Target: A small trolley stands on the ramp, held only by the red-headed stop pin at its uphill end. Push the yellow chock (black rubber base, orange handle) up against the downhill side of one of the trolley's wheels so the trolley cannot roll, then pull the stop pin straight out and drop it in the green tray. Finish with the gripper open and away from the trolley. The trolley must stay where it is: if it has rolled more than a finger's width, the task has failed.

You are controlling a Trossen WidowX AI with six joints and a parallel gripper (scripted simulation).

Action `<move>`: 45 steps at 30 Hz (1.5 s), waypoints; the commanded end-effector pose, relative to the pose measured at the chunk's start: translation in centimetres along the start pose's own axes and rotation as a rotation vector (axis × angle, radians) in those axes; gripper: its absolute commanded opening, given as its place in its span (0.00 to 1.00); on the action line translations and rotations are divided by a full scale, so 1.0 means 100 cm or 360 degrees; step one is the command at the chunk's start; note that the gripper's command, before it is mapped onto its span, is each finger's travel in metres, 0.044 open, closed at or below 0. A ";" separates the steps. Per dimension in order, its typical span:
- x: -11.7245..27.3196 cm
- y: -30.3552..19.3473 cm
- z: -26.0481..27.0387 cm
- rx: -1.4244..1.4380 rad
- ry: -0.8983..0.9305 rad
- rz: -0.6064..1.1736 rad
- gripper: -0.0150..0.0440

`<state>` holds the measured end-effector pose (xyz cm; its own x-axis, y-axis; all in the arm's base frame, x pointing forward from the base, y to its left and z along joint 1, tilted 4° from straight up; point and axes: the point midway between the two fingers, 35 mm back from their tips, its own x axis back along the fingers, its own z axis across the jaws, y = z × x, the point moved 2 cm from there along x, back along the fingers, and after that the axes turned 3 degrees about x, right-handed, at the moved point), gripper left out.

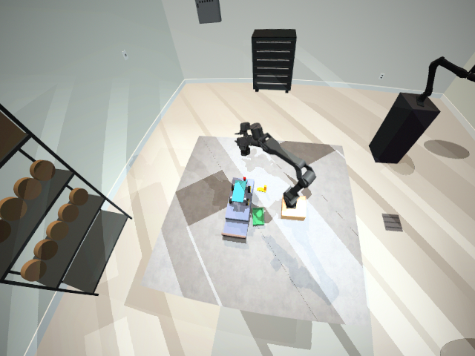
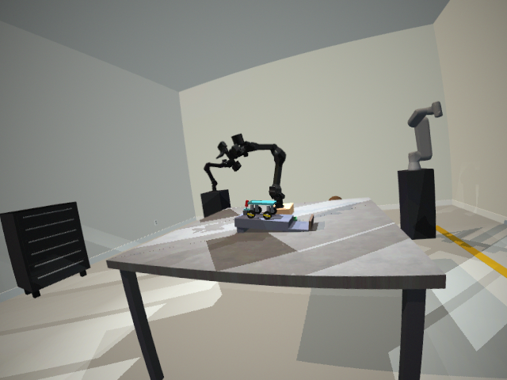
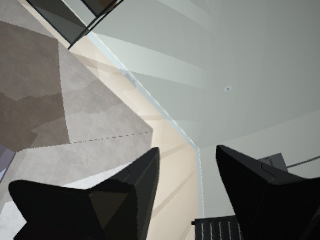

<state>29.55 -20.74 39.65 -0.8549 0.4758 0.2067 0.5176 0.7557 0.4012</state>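
Note:
The trolley point(image 1: 240, 190) point(image 2: 261, 202), with a turquoise top and yellow-hubbed wheels, stands on the upper part of the lavender ramp point(image 1: 237, 213) point(image 2: 261, 222). The red-headed stop pin point(image 1: 244, 178) point(image 2: 246, 203) stands upright at its uphill end. The yellow chock point(image 1: 262, 188) lies on the table beside the ramp, apart from the trolley; its black base is not distinguishable. The green tray point(image 1: 263, 216) lies beside the ramp and shows no pin in it. My gripper point(image 1: 237, 136) point(image 2: 221, 160) point(image 3: 187, 152) is partly open and empty, raised high beyond the ramp's uphill end.
The arm's wooden base block point(image 1: 293, 213) point(image 2: 285, 208) stands right of the tray in the top view. A brown end stop point(image 1: 234, 236) point(image 2: 311, 222) crosses the ramp's low end. A black drawer cabinet point(image 1: 273, 61) point(image 2: 49, 245) point(image 3: 217, 229) stands beyond the table.

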 end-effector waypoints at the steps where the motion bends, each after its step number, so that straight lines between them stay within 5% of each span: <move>1: -0.004 -0.018 0.041 0.0141 0.0252 0.0095 0.58; 9: 0.018 -0.073 0.163 0.0608 0.1110 0.0246 0.58; 18: 0.094 -0.108 0.260 0.0997 0.2067 0.0037 0.58; 45: 0.082 -0.125 0.304 0.1003 0.2086 0.0028 0.58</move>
<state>17.17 -12.62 9.50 -0.0916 0.0023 0.9958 0.1615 0.9868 0.0126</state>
